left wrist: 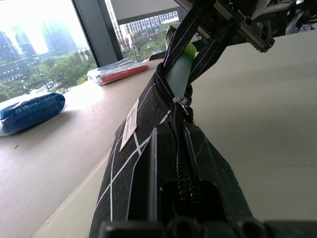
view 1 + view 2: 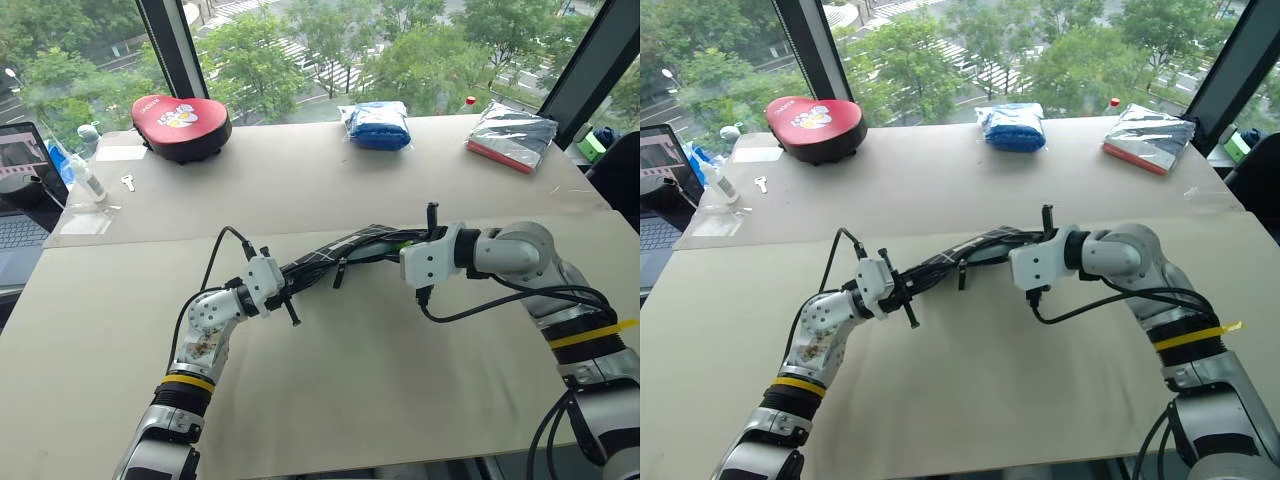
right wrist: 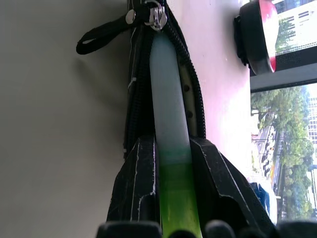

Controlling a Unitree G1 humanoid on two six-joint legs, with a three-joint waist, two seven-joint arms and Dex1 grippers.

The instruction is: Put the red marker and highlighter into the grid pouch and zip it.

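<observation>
With the left gripper (image 2: 285, 296) clamping the grid pouch (image 2: 330, 256) taut, the right gripper (image 3: 173, 163), pinching the highlighter (image 3: 168, 129), is needing to slide it straight ahead, between the zipper teeth.

We held both arms forward, wrists angled inward toward each other. Our left gripper (image 2: 283, 292) pointed right and slightly upward, its jaws fully closed on the grid pouch (image 2: 330, 256). Our right gripper (image 2: 408, 243) pointed left, its jaws narrowly parted around the highlighter (image 3: 171, 148).
</observation>
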